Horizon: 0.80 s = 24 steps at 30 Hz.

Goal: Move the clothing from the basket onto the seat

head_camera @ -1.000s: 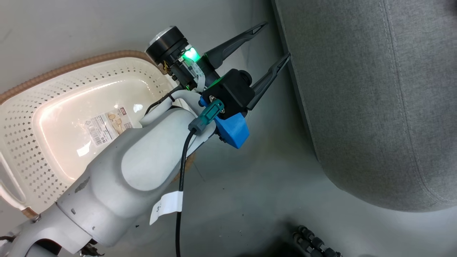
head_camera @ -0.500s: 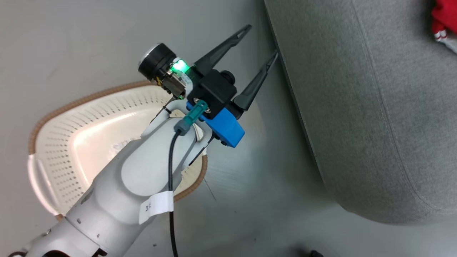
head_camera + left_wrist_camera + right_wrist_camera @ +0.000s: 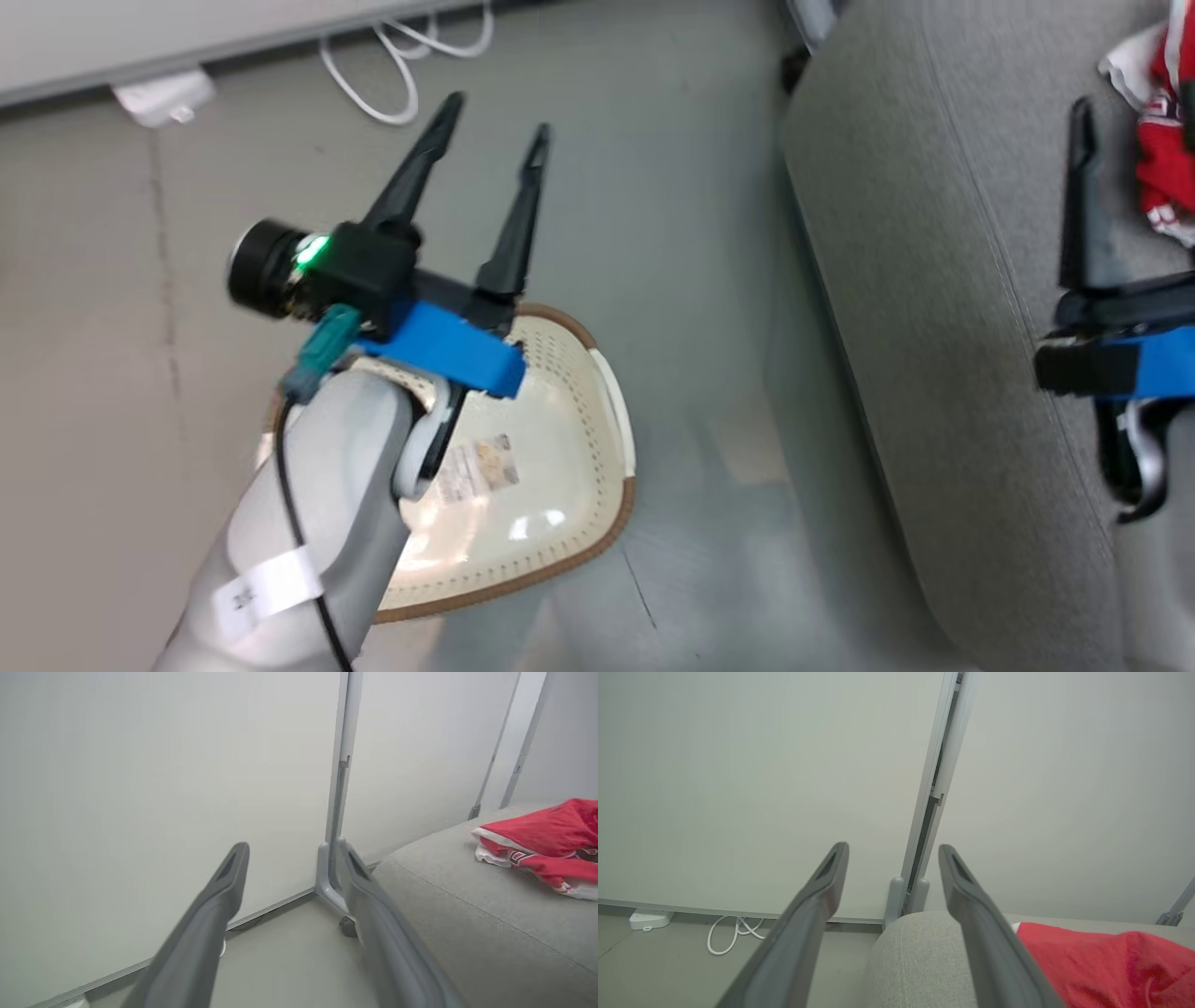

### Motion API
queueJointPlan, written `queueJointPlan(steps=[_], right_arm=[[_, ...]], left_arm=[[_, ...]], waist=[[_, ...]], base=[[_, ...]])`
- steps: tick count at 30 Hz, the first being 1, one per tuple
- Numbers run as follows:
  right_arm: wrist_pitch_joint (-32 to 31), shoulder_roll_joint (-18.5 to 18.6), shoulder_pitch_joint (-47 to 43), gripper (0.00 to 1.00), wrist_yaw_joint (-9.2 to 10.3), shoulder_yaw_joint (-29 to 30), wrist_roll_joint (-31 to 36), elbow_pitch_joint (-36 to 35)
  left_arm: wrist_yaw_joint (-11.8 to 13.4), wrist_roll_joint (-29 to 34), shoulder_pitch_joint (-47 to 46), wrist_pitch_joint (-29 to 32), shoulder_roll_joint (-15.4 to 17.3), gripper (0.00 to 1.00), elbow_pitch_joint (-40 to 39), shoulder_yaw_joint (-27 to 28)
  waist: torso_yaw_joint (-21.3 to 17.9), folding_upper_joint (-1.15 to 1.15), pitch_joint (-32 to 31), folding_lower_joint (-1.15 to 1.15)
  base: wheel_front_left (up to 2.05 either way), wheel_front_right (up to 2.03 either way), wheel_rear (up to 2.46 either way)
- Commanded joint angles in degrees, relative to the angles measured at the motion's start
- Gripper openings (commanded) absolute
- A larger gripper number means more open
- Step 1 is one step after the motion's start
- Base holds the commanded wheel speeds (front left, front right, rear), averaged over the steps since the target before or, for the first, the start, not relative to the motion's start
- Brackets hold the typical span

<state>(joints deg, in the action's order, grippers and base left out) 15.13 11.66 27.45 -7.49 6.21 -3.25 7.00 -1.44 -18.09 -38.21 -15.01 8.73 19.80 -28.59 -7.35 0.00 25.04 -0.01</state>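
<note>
wall side: far left along the wall I've got a white power block (image 3: 163, 93) on the floor (image 3: 700, 233), with a white cable (image 3: 392, 79) looped just right of it.
left gripper: the left gripper (image 3: 497, 117) hangs over the far-left edge of the basket. Its fingers point at the far wall and are spread wide, and in the left wrist view I see only wall and floor between them (image 3: 292, 848).
left forearm: the pale forearm (image 3: 317, 504) covers the basket's left part from my head cam.
basket: the basket (image 3: 597, 537) sits on the floor, left of the seat and a bit apart from it. The paper label (image 3: 476, 471) on its bottom is in plain view.
seat: the seat (image 3: 934, 280), big and grey, takes the right side and runs from near to far.
right gripper: the right gripper (image 3: 893, 848) is up over the seat with its fingers wide apart, and I see wall and the seat's edge between them. On the head cam one dark finger (image 3: 1081, 187) stands just left of the red stuff.
clothing: the clothing (image 3: 1167, 140) is lying on the seat at the far right, red with white trim, bunched up. Can't tell from here if the finger touches it.
</note>
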Motion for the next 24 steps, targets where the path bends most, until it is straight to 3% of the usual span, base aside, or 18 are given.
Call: queueJointPlan(steps=[1,11,24], right_arm=[[0.0,-0.4,-1.5,1.0,0.0,-0.5,-0.6,0.3],[0.0,-2.5,-7.2,1.0,-0.01,-4.5,-1.4,2.4],[0.0,-5.4,-17.5,1.0,-0.01,-5.6,-3.2,5.1]], left_arm=[[0.2,0.4,1.9,-0.2,-0.3,1.0,-0.5,1.6],[-2.1,3.6,14.8,-0.2,-2.9,1.0,-2.4,14.7],[-4.5,7.7,28.5,-0.2,-5.6,1.0,-5.0,23.3]], waist=[[3.6,0.0,-4.1,0.01],[7.4,0.0,-12.4,0.01],[9.2,0.0,-21.7,0.01]], base=[[0.0,0.0,0.0],[0.0,0.0,0.0],[0.0,0.0,0.0]])
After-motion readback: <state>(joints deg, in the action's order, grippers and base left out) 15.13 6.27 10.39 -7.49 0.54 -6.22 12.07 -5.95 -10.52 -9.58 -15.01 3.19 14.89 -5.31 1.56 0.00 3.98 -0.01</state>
